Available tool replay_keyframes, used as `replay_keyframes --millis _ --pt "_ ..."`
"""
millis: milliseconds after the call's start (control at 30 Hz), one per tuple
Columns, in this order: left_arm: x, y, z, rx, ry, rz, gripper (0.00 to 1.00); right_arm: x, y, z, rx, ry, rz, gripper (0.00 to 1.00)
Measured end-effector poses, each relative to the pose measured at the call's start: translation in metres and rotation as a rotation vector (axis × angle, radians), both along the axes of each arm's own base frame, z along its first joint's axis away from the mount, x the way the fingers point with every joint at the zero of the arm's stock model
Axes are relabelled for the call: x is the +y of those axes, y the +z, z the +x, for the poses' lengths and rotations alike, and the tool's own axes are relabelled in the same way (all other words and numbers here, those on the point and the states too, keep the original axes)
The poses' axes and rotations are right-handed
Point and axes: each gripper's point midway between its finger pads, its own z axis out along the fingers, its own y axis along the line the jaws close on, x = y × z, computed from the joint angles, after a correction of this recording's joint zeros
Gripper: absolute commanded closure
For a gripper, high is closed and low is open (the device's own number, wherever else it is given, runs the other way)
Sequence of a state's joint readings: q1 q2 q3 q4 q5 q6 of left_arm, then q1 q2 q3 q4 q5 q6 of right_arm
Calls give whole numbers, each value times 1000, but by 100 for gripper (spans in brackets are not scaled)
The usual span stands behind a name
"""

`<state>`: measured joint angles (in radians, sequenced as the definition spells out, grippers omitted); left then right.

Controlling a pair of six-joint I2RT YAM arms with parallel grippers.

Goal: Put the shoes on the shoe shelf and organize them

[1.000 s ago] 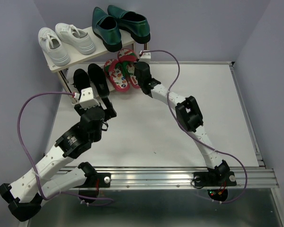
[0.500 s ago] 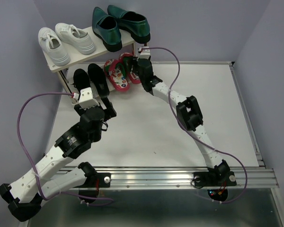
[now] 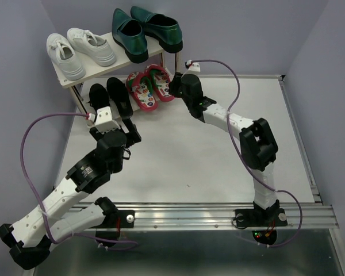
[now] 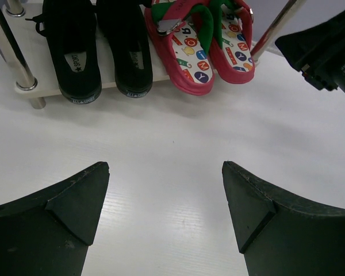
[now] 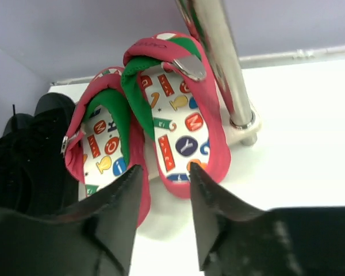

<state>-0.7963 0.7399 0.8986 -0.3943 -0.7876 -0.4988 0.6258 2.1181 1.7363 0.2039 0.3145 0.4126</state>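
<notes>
The red flip-flops point(image 3: 149, 86) lie on the right of the shoe shelf's point(image 3: 66, 80) lower board, with the black strap shoes point(image 3: 109, 95) to their left. The green loafers point(image 3: 146, 31) and white sneakers point(image 3: 80, 50) sit on the top board. Near the flip-flops' heels, the right gripper point(image 5: 164, 172) is slightly parted and empty. The left gripper point(image 4: 165, 172) gapes wide and empty above the white table point(image 3: 178, 149), which is enclosed by lilac walls point(image 3: 247, 34).

Top cam: high behind rig, looking down-forward. Wrist cams: low, close, facing shoe shelf point(image 3: 62, 79) bottom tier; both share flip-flops point(image 4: 190, 52).
</notes>
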Motion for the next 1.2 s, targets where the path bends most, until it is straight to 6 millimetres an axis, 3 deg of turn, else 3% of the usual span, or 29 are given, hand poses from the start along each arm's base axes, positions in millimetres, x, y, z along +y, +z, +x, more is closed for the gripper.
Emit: replay_keyframes --millis 33,133,167,200,233,300,333,367,400,433,467,567,767,833,1067,1200 --pt "0 1 0 -2 0 -2 10 -4 2 -7 13 -6 29 83" --pt "2 3 -2 -10 3 -10 10 -13 -11 -22 59 -19 53 96" --pt "3 4 -2 -12 3 -11 10 -15 -21 -25 80 -23 54 96" --pt "4 5 -2 -16 6 -13 10 -18 -48 -31 144 -32 37 96" --pt "4 5 -3 -17 7 -14 10 -20 -58 -34 166 -34 28 93" --pt "5 5 -3 -15 9 -14 10 -27 -81 -45 218 -44 12 79" --pt "5 5 -4 -16 9 -15 10 -29 -87 -49 236 -48 9 68" --pt "6 5 -4 -16 9 -17 10 -36 -101 -58 271 -57 -11 32" --pt "6 6 -5 -18 10 -18 10 -45 -112 -68 307 -71 -33 22" --pt "7 6 -5 -21 11 -21 10 -52 -117 -75 327 -79 -52 3" --pt "7 7 -5 -22 12 -22 10 -61 -121 -85 353 -95 -71 0" --pt "8 8 -6 -26 15 -23 10 -88 -108 -108 368 -143 -108 0" --pt "11 10 -6 -35 20 -9 10 -151 -29 -151 277 -283 -105 0" --pt "12 12 -6 -41 21 -7 10 -175 -14 -170 261 -335 -108 0" --pt "18 24 -9 -70 25 -4 10 -266 -5 -257 306 -547 -133 0" --pt "21 32 -10 -89 33 -12 10 -298 -5 -288 329 -634 -133 0"
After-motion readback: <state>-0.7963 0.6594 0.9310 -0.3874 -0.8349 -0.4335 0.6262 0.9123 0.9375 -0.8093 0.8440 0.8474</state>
